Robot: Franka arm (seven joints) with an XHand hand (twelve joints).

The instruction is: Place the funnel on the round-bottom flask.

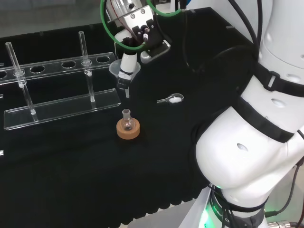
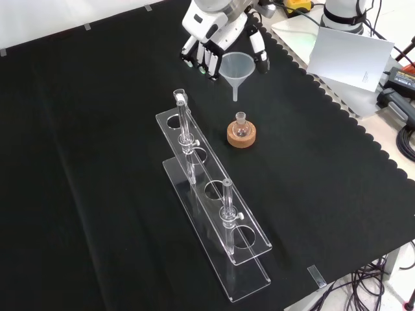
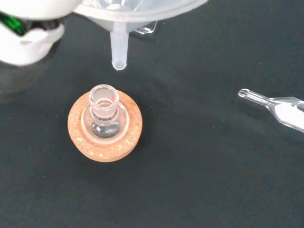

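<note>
- the hand (image 2: pixel 217 29) holds the funnel (image 2: pixel 236 67) by its cone, fingers curled round the rim, stem pointing straight down.
- the flask (image 2: pixel 240 128) stands upright in its cork ring (image 2: pixel 242 137) on the cloth, below the funnel and nearer the camera in the front view; the stem tip (image 3: pixel 118 64) hangs above the flask mouth (image 3: pixel 103 95), apart from it and a little off to one side.
- the funnel looks translucent white, with a short stem; the flask is small, clear and narrow-necked.
- next, by my reading: centre the stem over the neck, then lower.

clear tube rack (image 2: pixel 217 214) | two tubes | clear scoop (image 1: pixel 170 99) | paper sheet (image 2: pixel 349 55)
</note>
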